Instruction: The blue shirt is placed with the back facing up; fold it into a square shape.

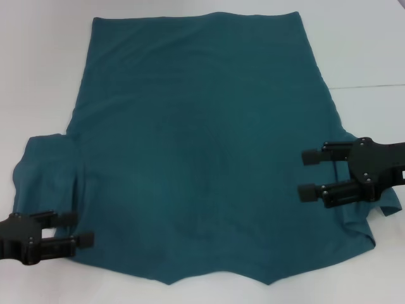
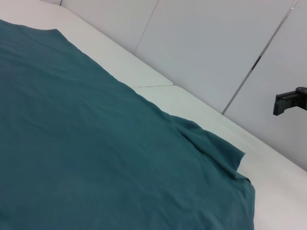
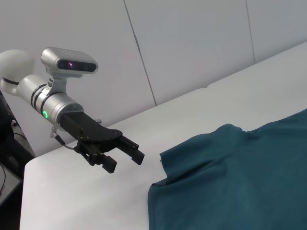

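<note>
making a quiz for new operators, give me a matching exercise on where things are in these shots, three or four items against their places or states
Things:
1. blue shirt
2. left gripper
3. right gripper
4. shirt's left sleeve

Places or states:
A. open, over the shirt's right edge, fingers pointing inward
B. spread flat on the white table, plain side up
C. open, at the near left corner of the shirt, below the sleeve
D. sticking out sideways from the body of the shirt, beyond the left gripper

Pairs: 1-B, 2-C, 3-A, 4-D
</note>
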